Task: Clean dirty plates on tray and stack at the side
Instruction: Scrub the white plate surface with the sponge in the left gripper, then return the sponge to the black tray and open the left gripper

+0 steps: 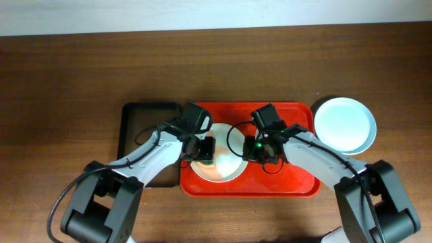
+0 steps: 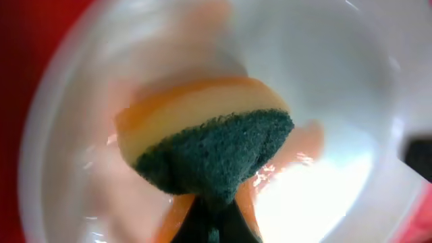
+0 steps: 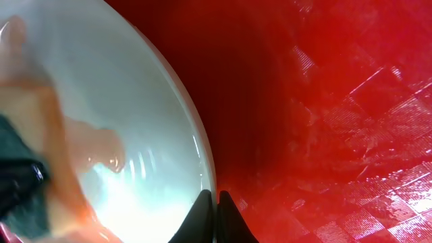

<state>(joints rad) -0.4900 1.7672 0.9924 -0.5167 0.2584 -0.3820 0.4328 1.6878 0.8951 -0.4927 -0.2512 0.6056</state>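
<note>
A pale whitish plate (image 1: 228,170) lies on the red tray (image 1: 293,181), left of its middle, with an orange-red smear inside. My left gripper (image 1: 204,150) is shut on a yellow sponge with a green scrub face (image 2: 216,145) and presses it into the plate (image 2: 331,74). My right gripper (image 1: 259,150) is shut on the plate's right rim. In the right wrist view its fingers (image 3: 217,206) pinch the rim of the plate (image 3: 135,88) over the tray (image 3: 324,101). A pale blue plate (image 1: 345,124) sits on the table right of the tray.
A black-rimmed brown tray (image 1: 135,128) lies just left of the red tray, under my left arm. The wooden table (image 1: 216,67) stretches behind both trays.
</note>
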